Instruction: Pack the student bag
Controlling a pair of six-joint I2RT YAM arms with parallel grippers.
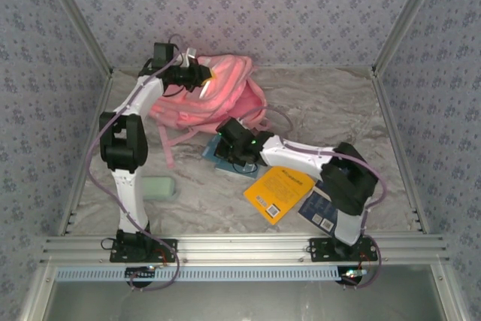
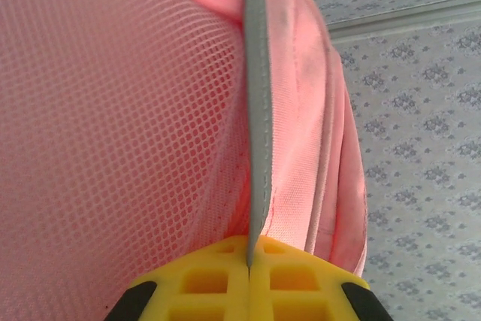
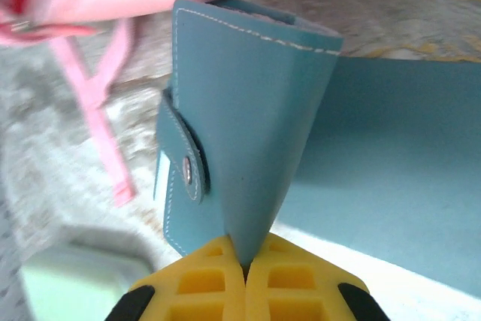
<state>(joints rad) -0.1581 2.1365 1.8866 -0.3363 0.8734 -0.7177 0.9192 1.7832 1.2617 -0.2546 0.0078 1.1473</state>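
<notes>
Item: student bag (image 1: 225, 95) — pink, lying at the far left-centre of the table (image 1: 338, 125).
Left gripper (image 2: 248, 259): clamped on the bag's grey edging (image 2: 258, 110), apparently holding the mouth open.
Right gripper (image 3: 244, 262): pinched on the cover of a teal notebook (image 3: 240, 103), just beside the bag.
Step in hand: loading the notebook. The next move likely calls for carrying it into the opening — then letting go.

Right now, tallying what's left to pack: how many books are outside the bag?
4: yellow book mid-table, dark blue book beside it, teal snap-cover notebook in the right claw, light-blue book flat beneath it. More may be hidden.
</notes>
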